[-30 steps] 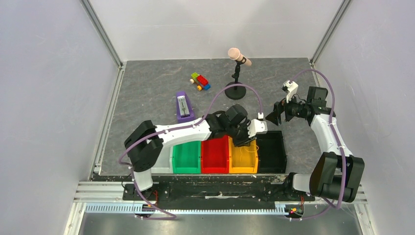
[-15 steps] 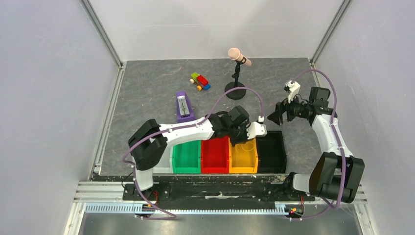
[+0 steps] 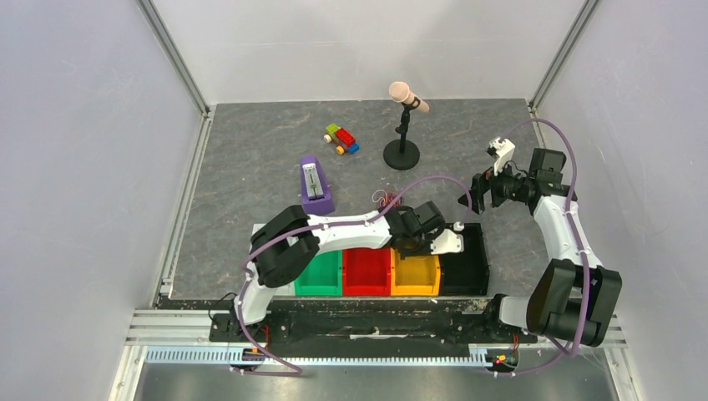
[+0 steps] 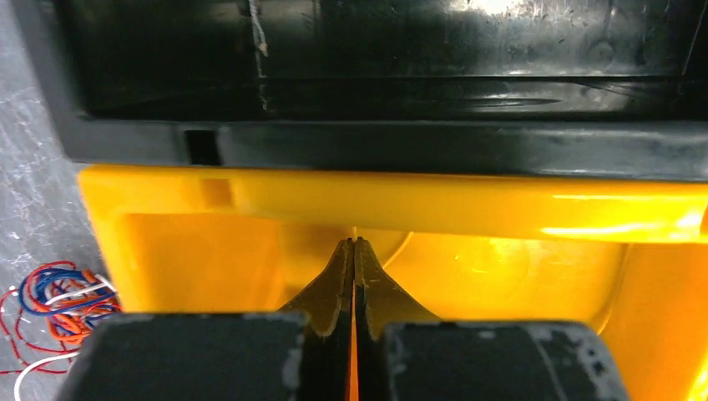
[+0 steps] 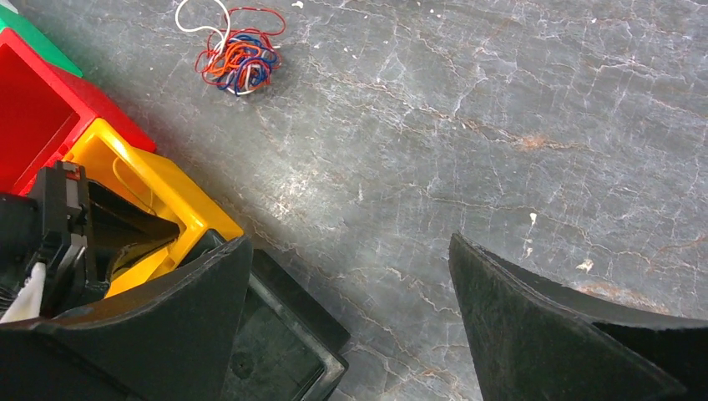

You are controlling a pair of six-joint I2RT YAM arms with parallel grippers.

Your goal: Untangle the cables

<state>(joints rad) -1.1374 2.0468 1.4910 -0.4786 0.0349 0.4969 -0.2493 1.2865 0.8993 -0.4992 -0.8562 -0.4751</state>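
The cables [image 3: 384, 199] are a small tangle of red, blue, orange and white wires on the grey table behind the bins. They also show in the left wrist view [image 4: 63, 292] and the right wrist view [image 5: 240, 50]. My left gripper [image 3: 424, 242] is down inside the yellow bin [image 3: 415, 276]. Its jaws [image 4: 354, 244] are pressed together, and a thin yellow wire [image 4: 402, 247] arcs away from the tips. My right gripper [image 3: 472, 192] hangs open and empty [image 5: 351, 284] above the table by the black bin's far corner.
Green [image 3: 317, 271], red [image 3: 367, 269], yellow and black [image 3: 469, 259] bins stand in a row at the near edge. A microphone on a stand [image 3: 402, 125], a toy block car [image 3: 341, 139] and a purple wedge-shaped object [image 3: 313, 184] stand further back.
My left gripper has dropped lower into the yellow bin and its arm has swung, uncovering the cable bundle on the table. My right gripper has barely shifted.
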